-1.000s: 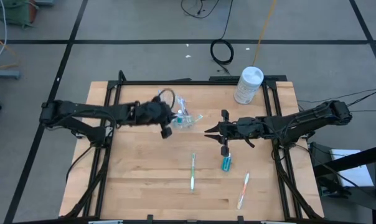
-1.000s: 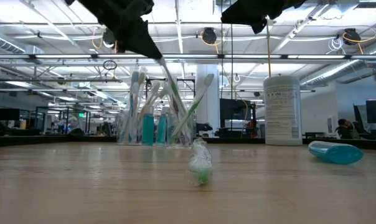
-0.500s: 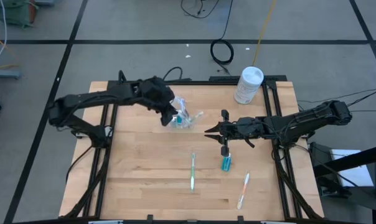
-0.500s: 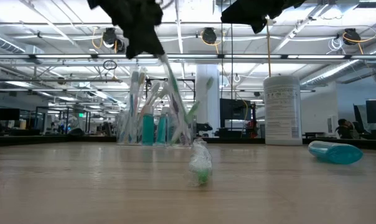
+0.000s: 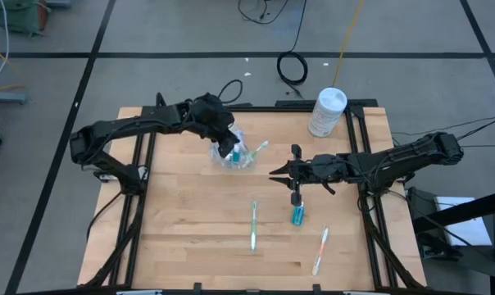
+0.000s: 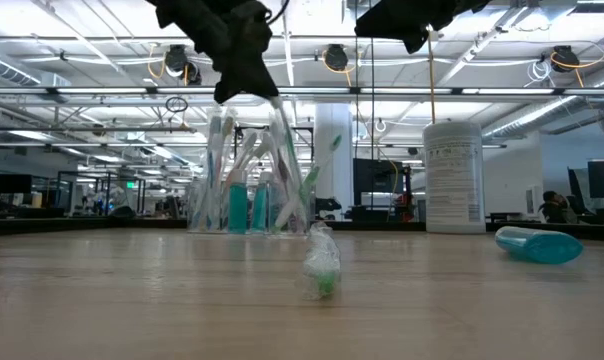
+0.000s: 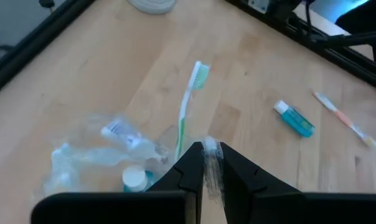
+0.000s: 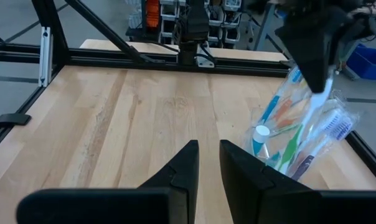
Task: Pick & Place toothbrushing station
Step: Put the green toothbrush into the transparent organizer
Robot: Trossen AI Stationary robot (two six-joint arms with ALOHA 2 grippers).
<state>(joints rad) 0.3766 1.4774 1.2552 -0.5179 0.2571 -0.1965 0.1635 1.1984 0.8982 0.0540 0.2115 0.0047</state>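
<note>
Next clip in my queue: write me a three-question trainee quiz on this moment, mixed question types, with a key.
1. True or false: the left gripper is above the clear cup, shut on a bit of clear plastic.
2. How many toothbrushes lie loose on the table? A) one B) two C) four
3. Fill in: the loose mouthwash bottle lies closest to the ____ gripper.

Key
1. True; a green toothbrush's bristle end sticks out past the cup's rim.
2. B: a green-tipped toothbrush and an orange-tipped toothbrush.
3. Right; it holds nothing. The white canister stands at the table's far edge.
</note>
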